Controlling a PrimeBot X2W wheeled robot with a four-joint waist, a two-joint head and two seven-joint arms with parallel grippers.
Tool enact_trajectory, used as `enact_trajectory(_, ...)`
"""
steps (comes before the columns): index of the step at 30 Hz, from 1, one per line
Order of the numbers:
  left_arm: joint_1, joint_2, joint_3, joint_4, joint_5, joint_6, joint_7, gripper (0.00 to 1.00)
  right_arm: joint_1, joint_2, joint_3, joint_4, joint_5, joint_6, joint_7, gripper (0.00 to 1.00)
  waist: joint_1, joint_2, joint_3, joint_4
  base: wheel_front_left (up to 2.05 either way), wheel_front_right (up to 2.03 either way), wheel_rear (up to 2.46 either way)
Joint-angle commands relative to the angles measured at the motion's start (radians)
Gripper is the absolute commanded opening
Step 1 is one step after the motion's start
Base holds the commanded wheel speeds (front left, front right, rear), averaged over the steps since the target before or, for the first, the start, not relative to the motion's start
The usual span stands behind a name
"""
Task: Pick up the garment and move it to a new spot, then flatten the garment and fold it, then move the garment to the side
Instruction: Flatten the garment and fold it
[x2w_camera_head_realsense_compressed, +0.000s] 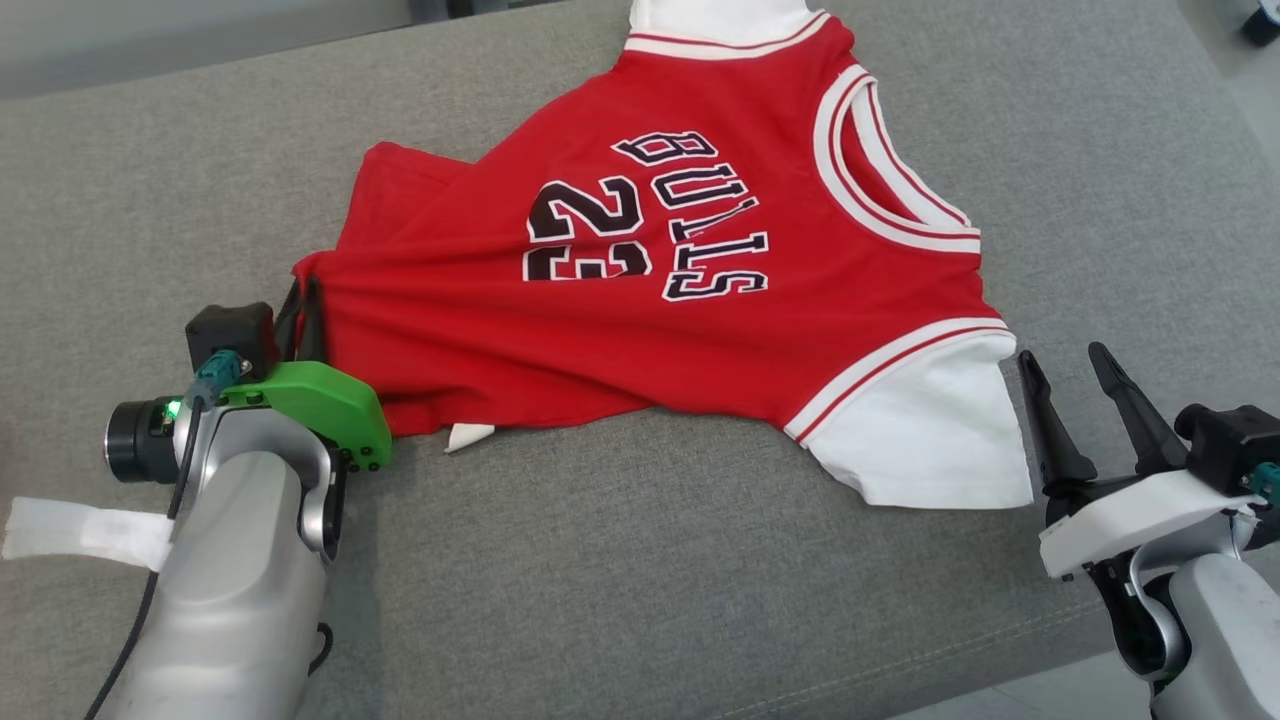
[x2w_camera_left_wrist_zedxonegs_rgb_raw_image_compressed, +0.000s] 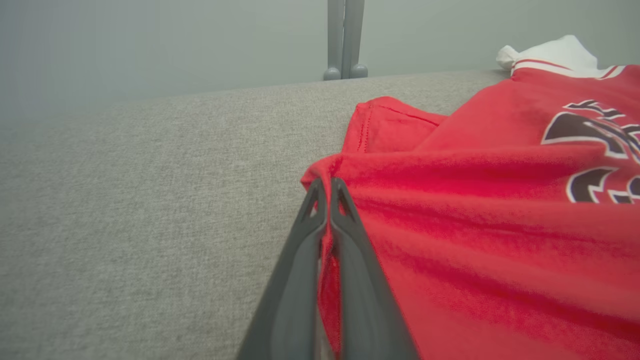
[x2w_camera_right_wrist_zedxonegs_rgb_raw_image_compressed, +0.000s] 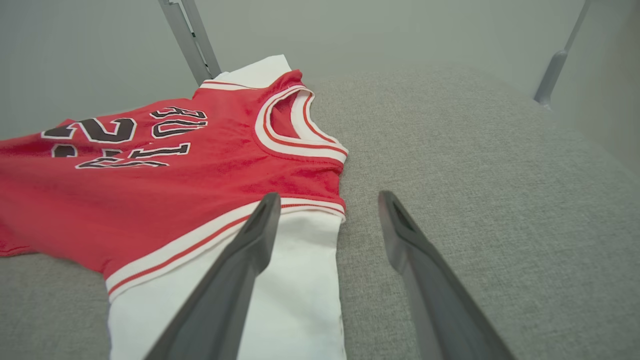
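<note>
I read the jersey (x2w_camera_head_realsense_compressed: 600, 330) as soft, matt knit cloth, red body and white sleeves (x2w_camera_head_realsense_compressed: 930, 450) alike, with flat printed lettering (x2w_camera_head_realsense_compressed: 700, 215) on it. The cushion (x2w_camera_head_realsense_compressed: 640, 560) is grey woven fabric, coarse and matt, with a stitched seam. The fingers (x2w_camera_right_wrist_zedxonegs_rgb_raw_image_compressed: 230, 280) look like dark matt plastic. One wrist has a smooth green plastic cover (x2w_camera_head_realsense_compressed: 320, 400), the other a white one (x2w_camera_head_realsense_compressed: 1130, 515). The forearm (x2w_camera_head_realsense_compressed: 240, 580) shell is smooth silver-grey with a satin sheen; metal or plastic, I cannot tell. The white strip (x2w_camera_head_realsense_compressed: 90, 530) looks like matt tape.
</note>
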Motion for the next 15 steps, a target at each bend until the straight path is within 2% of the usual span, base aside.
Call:
enact_trajectory(1,-0.036,0.012,0.006,0.026,0.011,-0.002,0.0,0.12,-0.015,0.002,0.001,-0.003,0.007,0.0,-0.003,1.0,0.0,0.0,0.038,-0.037,0.0,0.0,0.0)
enact_trajectory(3,-0.053,0.01,0.017,0.068,0.004,-0.001,0.0,0.53,-0.018,0.005,-0.003,-0.001,0.01,0.0,-0.003,1.0,0.0,0.0,0.043,-0.042,0.0,0.0,0.0)
enact_trajectory(4,-0.061,0.01,0.029,0.077,0.001,0.008,0.0,1.0,-0.018,0.008,-0.006,0.0,0.011,0.0,-0.003,1.0,0.0,0.0,0.045,-0.044,0.0,0.0,0.0)
enact_trajectory(8,-0.033,0.002,0.098,0.0,-0.006,0.03,0.0,1.0,-0.005,0.01,-0.025,0.011,0.008,0.0,-0.003,1.0,0.0,0.0,0.028,-0.03,0.0,0.0,0.0)
enact_trajectory(15,0.13,-0.045,0.158,-0.144,0.032,-0.019,0.0,1.0,0.029,0.024,-0.048,0.024,-0.004,0.0,-0.003,1.0,0.0,0.0,-0.059,0.037,0.0,0.0,0.0)
